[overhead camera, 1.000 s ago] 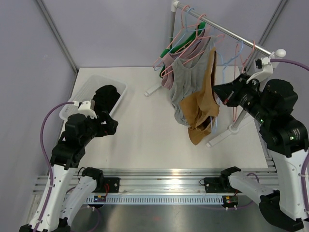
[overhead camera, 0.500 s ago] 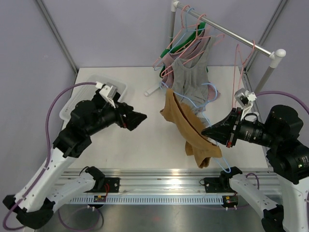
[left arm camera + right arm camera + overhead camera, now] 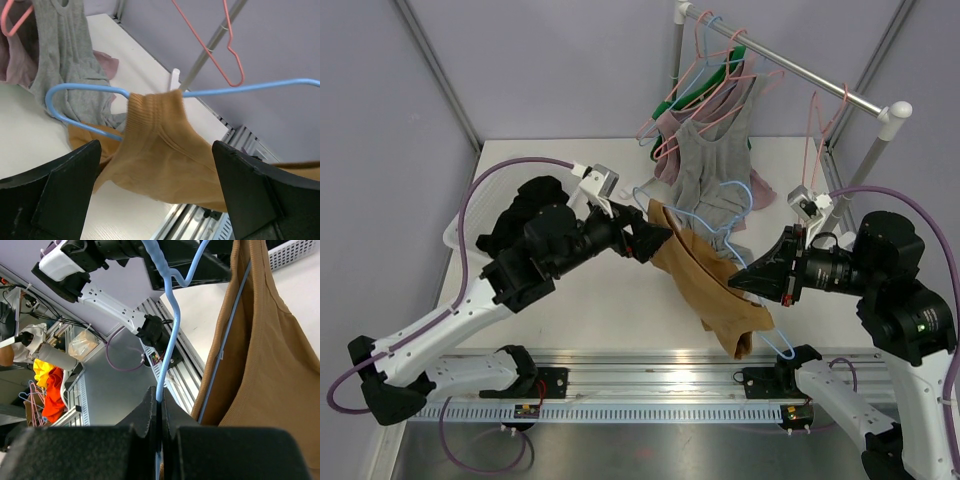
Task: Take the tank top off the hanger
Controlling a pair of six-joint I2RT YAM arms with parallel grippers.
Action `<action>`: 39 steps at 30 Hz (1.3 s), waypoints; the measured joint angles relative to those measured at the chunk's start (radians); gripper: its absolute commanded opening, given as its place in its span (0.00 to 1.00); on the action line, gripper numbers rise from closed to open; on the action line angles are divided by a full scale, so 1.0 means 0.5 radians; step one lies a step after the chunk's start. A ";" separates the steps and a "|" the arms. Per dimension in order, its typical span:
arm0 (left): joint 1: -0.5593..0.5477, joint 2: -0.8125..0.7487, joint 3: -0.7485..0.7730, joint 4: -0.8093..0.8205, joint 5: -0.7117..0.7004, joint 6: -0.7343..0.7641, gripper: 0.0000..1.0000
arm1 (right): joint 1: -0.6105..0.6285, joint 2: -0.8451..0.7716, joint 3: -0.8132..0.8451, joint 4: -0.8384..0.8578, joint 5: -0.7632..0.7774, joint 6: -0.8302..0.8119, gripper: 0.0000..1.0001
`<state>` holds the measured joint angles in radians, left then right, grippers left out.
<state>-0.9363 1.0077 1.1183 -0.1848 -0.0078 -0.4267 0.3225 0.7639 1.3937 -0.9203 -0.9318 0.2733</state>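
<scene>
The tank top (image 3: pixel 705 285) is tan and ribbed. It is draped on the blue hanger (image 3: pixel 748 203) and held in the air above the bench (image 3: pixel 620 315), over the middle of the near half and nearer the right edge. In the top view I see the garment run diagonally from its upper end near the bench centre down to its lower end close to the near edge. I cannot tell whether that lower end touches the bench.

In the left wrist view, one shoulder strap of the tank top (image 3: pixel 160 150) wraps over the blue hanger (image 3: pixel 85 87).

The right gripper (image 3: pixel 157 395) is clamped on the wire of the blue hanger (image 3: pixel 170 340), with its fingers pressed together around it. It carries the hanger and the garment.

The left gripper (image 3: pixel 660 238) sits at the upper end of the garment. Its fingers (image 3: pixel 60 190) are spread wide, one on each side of the strap, and grip nothing.

The rack (image 3: pixel 800 72) stands at the far right corner. It carries a grey garment (image 3: pixel 705 165) and a bare pink hanger (image 3: pixel 817 120).
</scene>
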 measured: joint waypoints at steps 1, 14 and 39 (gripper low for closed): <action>-0.004 0.027 0.007 0.013 -0.028 -0.001 0.86 | 0.000 -0.009 0.000 0.012 -0.010 0.005 0.00; -0.024 0.147 0.095 0.005 -0.265 0.016 0.00 | 0.000 -0.027 -0.024 0.066 0.023 0.004 0.00; 0.179 -0.494 -0.222 -0.452 -0.579 -0.126 0.00 | 0.169 -0.288 -0.542 0.880 -0.043 0.161 0.00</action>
<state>-0.8471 0.7609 1.0073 -0.4110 -0.2974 -0.4896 0.4068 0.6197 1.1229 -0.4805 -0.9531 0.3538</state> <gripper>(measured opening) 0.022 0.031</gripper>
